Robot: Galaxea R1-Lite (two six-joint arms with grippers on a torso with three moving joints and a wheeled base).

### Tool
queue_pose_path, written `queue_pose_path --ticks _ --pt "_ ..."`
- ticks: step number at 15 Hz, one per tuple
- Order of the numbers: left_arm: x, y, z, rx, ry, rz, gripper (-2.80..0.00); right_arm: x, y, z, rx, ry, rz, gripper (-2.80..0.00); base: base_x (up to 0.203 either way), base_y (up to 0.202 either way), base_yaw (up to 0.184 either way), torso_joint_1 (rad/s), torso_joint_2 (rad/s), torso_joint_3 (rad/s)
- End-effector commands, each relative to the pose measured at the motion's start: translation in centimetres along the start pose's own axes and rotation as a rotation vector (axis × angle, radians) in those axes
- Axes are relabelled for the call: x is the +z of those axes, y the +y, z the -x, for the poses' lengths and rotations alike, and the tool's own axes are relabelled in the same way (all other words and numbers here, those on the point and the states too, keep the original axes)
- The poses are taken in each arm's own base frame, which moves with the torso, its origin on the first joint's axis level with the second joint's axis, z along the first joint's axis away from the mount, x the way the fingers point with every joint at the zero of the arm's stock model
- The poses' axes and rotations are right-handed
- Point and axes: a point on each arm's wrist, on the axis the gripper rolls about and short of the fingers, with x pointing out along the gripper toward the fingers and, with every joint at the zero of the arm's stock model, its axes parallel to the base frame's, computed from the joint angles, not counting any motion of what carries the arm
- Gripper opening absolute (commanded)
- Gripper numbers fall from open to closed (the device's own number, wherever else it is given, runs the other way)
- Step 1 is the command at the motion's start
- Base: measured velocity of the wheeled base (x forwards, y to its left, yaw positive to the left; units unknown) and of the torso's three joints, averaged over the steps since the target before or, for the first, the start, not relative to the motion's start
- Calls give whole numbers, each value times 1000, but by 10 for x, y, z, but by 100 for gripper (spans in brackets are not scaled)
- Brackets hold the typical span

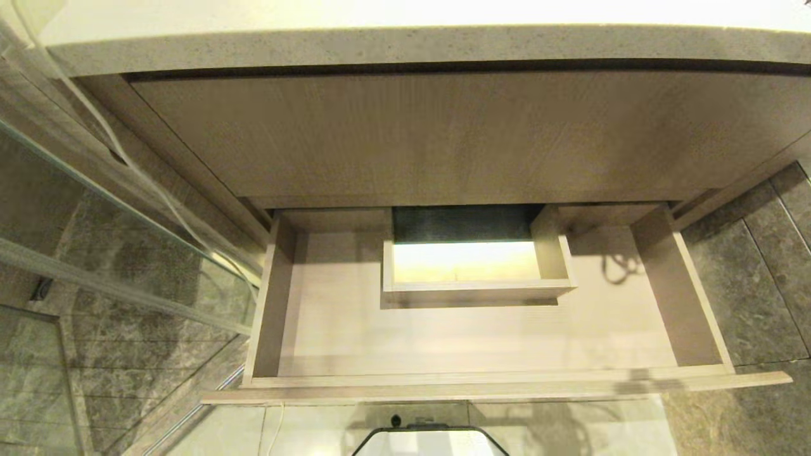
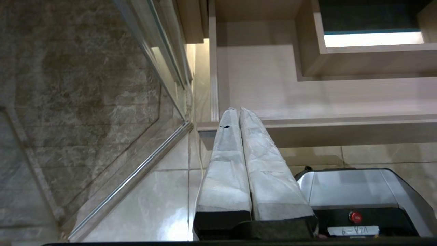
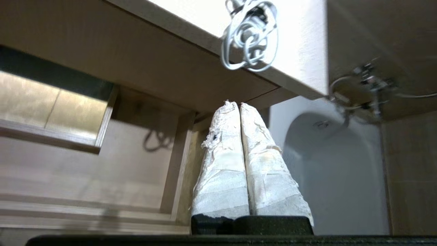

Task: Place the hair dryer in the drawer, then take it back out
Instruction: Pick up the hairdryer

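The drawer (image 1: 488, 380) stands pulled out under the counter, light wood with a boxed cutout (image 1: 475, 288) at its back centre, and nothing lies in it. Of the hair dryer only its bundled white cord (image 3: 249, 34) shows, hanging over the counter's edge above the drawer's right side; the body is hidden. My right gripper (image 3: 235, 104) is shut and empty, below that cord beside the drawer's right wall (image 3: 177, 164). The left gripper (image 2: 235, 110) is shut and empty, near the left end of the drawer front (image 2: 341, 119). Neither gripper shows in the head view.
A stone counter (image 1: 405, 47) and a taller wood panel (image 1: 456, 133) overhang the drawer. A glass partition (image 1: 114, 234) stands on the left. A white rounded fixture (image 3: 327, 164) and metal fittings (image 3: 365, 85) are on the right. My base (image 2: 358, 191) sits below the drawer front.
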Motion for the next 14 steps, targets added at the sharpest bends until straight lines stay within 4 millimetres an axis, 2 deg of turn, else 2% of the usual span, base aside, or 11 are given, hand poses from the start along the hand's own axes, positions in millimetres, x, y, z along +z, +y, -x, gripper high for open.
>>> queue_pose_path --ticks 1,6,11,14 --pt "0 0 0 1 0 0 -280 -5 2 -6 17 27 -28 -280 0 0 0 413 -489 -238" --pt "0 0 0 1 -1 0 -280 -10 4 -14 35 50 -31 -280 0 0 0 318 -528 -227" --pt "0 0 0 0 0 0 -280 -13 0 -37 53 86 -40 -280 0 0 0 62 -103 -51" --pt "0 0 0 0 0 0 -280 -12 -1 -43 50 95 -59 -280 0 0 0 164 6 182"
